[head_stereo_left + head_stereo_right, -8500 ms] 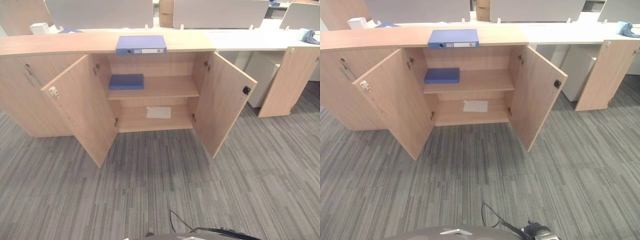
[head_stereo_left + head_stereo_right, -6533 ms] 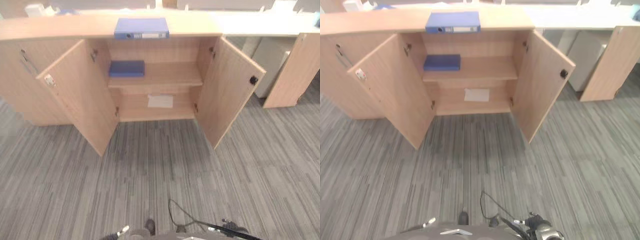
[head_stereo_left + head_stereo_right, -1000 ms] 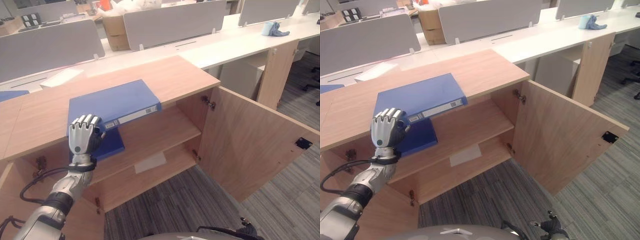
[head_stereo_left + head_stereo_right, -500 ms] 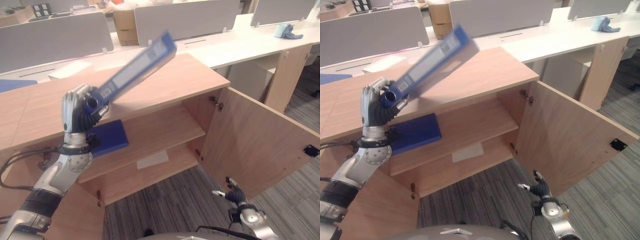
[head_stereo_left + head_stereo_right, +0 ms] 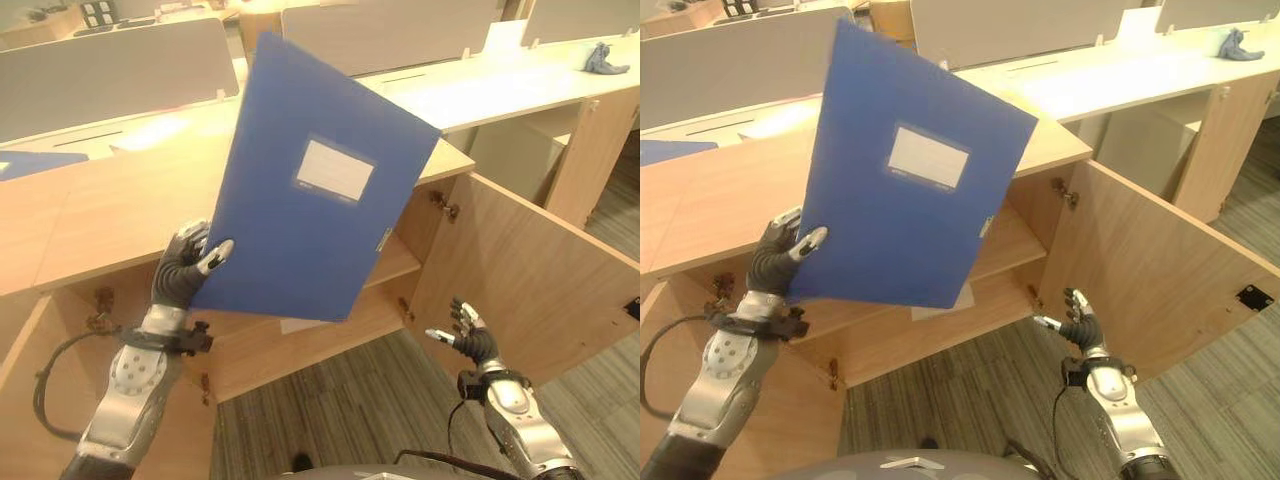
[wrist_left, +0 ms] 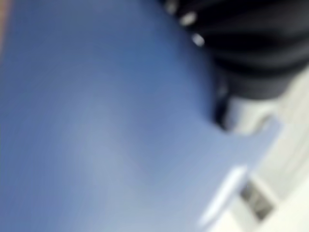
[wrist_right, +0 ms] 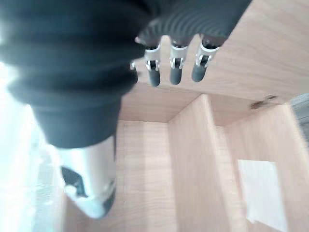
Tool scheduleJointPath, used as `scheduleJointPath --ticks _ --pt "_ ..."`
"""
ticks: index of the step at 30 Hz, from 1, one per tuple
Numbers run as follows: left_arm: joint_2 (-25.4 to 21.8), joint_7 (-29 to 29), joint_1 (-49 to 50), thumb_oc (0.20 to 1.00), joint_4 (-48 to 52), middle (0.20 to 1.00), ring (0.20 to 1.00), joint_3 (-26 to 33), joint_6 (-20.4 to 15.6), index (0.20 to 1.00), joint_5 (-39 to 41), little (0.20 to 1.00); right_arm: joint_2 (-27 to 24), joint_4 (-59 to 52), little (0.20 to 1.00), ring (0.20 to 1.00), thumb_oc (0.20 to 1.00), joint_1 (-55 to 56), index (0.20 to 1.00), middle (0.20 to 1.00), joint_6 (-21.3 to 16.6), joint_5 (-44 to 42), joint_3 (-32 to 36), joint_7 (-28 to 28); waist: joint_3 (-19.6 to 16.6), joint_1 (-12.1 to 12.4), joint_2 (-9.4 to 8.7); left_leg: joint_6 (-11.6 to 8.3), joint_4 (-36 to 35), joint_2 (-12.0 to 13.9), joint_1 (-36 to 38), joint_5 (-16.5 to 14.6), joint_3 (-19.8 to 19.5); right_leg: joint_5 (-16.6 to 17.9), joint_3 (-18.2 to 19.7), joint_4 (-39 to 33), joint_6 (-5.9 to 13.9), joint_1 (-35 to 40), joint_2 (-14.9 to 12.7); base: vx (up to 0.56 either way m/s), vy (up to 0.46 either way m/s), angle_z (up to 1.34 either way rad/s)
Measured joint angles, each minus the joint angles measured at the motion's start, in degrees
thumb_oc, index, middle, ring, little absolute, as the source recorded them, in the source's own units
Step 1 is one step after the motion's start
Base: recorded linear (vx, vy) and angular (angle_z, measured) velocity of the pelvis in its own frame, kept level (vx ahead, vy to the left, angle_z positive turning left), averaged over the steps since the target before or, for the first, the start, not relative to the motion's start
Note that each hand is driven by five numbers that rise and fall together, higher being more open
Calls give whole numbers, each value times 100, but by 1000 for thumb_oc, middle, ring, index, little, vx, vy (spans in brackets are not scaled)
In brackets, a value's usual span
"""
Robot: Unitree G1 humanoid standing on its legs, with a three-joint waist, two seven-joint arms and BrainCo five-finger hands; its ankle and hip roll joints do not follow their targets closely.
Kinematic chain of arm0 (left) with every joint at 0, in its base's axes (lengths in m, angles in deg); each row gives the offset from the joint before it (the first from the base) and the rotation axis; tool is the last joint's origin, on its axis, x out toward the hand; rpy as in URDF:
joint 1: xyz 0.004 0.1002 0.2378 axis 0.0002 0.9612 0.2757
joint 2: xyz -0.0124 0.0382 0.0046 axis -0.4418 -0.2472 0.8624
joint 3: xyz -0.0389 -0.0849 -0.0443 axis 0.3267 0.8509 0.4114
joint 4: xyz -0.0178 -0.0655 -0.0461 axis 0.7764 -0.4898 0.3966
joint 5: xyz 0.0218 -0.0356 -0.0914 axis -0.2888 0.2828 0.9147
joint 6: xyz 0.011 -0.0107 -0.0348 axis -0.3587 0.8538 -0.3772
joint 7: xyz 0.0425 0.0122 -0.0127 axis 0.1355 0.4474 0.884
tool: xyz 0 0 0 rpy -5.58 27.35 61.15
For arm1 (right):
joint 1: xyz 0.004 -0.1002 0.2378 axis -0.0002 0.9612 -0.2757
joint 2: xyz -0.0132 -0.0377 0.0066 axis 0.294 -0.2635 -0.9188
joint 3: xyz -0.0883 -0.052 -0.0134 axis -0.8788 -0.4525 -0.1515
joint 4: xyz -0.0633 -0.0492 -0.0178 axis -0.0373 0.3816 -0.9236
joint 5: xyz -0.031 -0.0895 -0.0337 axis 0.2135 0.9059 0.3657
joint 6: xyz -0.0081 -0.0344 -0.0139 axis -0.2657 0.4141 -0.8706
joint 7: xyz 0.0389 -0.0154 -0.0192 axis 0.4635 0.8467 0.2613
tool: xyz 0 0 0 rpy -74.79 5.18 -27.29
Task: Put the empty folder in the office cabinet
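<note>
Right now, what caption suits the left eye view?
Left hand lifts a flat blue folder before the open wooden cabinet; right hand open.

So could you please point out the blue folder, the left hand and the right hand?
blue folder [image 5: 300, 230]: left eye view, front cover.
left hand [image 5: 182, 272]: left eye view, dark back of the hand.
right hand [image 5: 1077, 328]: right eye view, palm.

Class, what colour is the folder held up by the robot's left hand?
Blue, with a pale label; the folder shows best in the left eye view.
</note>
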Motion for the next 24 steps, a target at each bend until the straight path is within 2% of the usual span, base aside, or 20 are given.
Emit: scheduleJointPath --ticks 2,9,12,13,18,24 --pt "252 -91 50 200 -35 200 200 75 -5 200 230 200 -80 -308 1000 1000 1000 -58 1000 1000 -15 -57 202 21 12 156 -19 -2 0 3 -16 2 -44 -7 -58 5 -6 5 8 11 2 12" --pt "338 -233 140 200 -231 200 200 313 -286 200 774 200 -324 -672 1000 1000 1000 -608 1000 1000 -99 -870 388 346 13 420 -117 -31 2 -1 -110 44 -202 -12 -234 30 -28 10 24 20 -4 12" --pt "457 -234 75 200 -280 200 200 306 -346 200 756 200 -324 -652 1000 1000 1000 -1102 1000 1000 -97 -1174 264 377 -3 477 -186 -6 4 -11 -129 73 -277 3 -281 32 -49 11 28 38 0 14" --pt "452 -236 -27 200 -343 200 200 242 -360 200 732 200 -325 -653 1000 1000 1000 -1306 1000 1000 -100 -1182 265 390 -20 576 -219 12 3 -13 -127 85 -302 -5 -305 31 -47 18 28 66 1 9" --pt "444 -242 -114 200 -461 200 200 192 -449 200 458 200 -331 -660 1000 1000 1000 -1907 1000 1000 -79 -1426 61 489 -22 696 -248 1 2 -29 -133 79 -368 -10 -399 32 -47 71 22 62 -3 9" --pt "285 -307 -590 200 -750 200 200 7 -447 200 67 200 -371 -654 1000 1000 1000 -3150 1000 1000 366 -1947 -331 356 -33 873 -298 -8 2 -35 -160 88 -444 -29 -452 32 -23 77 24 65 3 6"
